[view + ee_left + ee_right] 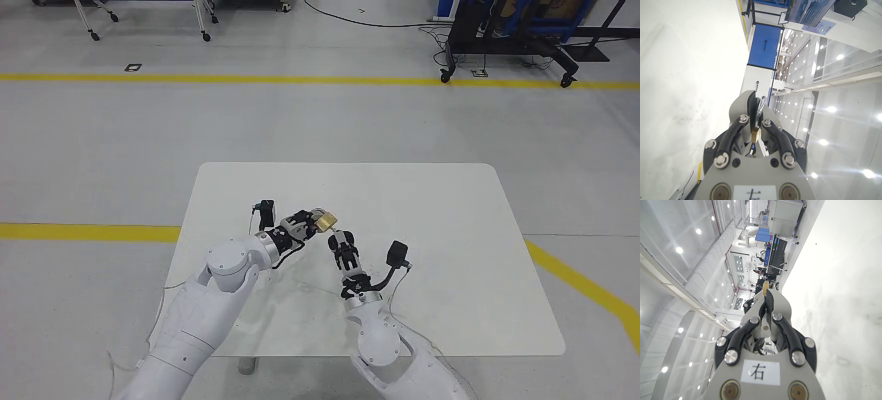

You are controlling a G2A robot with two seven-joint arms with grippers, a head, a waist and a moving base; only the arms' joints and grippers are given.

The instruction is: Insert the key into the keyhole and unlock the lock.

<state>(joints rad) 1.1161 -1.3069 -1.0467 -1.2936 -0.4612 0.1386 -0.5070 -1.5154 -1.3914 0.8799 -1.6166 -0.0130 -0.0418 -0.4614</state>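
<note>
Left gripper (305,222), lock (323,219) over white table (450,220)

White table (450,200), rounded corners, matte top (faint grey smudges (691,115) on it), pale grey floor (300,120) around the table, yellow line (80,232) passing under it.

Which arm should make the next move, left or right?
Right, likely: right gripper pinches what looks like the key, close beside the lock, which left gripper holds by its shackle.
</note>
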